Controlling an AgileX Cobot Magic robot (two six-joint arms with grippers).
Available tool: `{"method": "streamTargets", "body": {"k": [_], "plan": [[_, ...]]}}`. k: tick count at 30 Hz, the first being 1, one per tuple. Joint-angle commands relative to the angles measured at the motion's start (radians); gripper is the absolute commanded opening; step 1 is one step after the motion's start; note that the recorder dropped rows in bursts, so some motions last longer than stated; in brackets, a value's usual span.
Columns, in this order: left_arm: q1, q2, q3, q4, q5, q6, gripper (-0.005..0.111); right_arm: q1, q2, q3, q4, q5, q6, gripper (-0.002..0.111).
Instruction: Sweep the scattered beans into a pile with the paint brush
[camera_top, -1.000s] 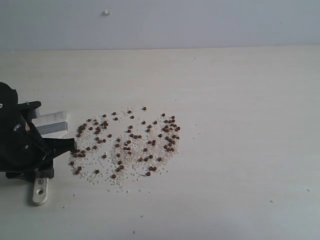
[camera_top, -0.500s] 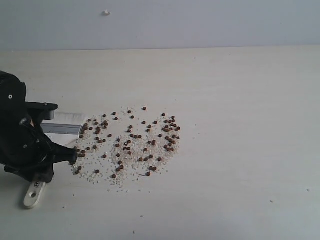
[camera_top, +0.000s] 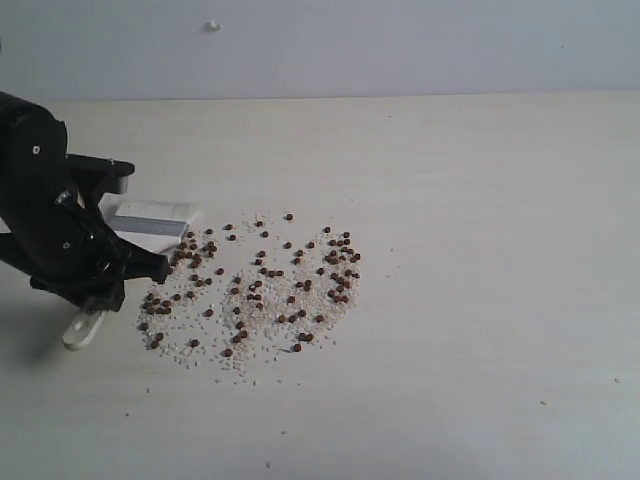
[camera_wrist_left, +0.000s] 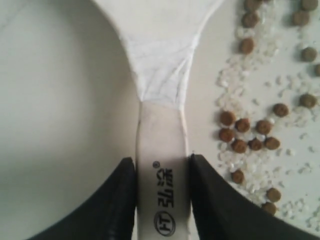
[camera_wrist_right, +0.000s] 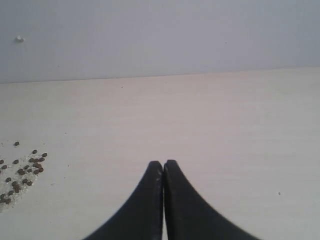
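wooden paint brush being pinched at handle by left gripper; beans lying just right of its head; right gripper idling farther off, jaws pressed together.

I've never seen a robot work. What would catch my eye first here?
Small reddish-brown beans mixed with pale grit lie scattered left of the middle of the light table. At the scatter's left edge the black left pincer grips the pale handle of a wide paint brush. The right pincer is shut and empty.
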Motion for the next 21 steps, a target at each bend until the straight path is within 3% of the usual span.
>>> {"method": "streamTargets", "body": {"k": [1,21], "plan": [[0.005,-0.001,-0.038,0.017,-0.029,0.002,0.000,-0.005,-0.006,0.004,-0.001,-0.008,0.000,0.000],[0.005,-0.183,-0.075,0.082,-0.050,0.006,0.000,-0.005,-0.006,0.004,-0.001,-0.008,0.000,0.000]]}}
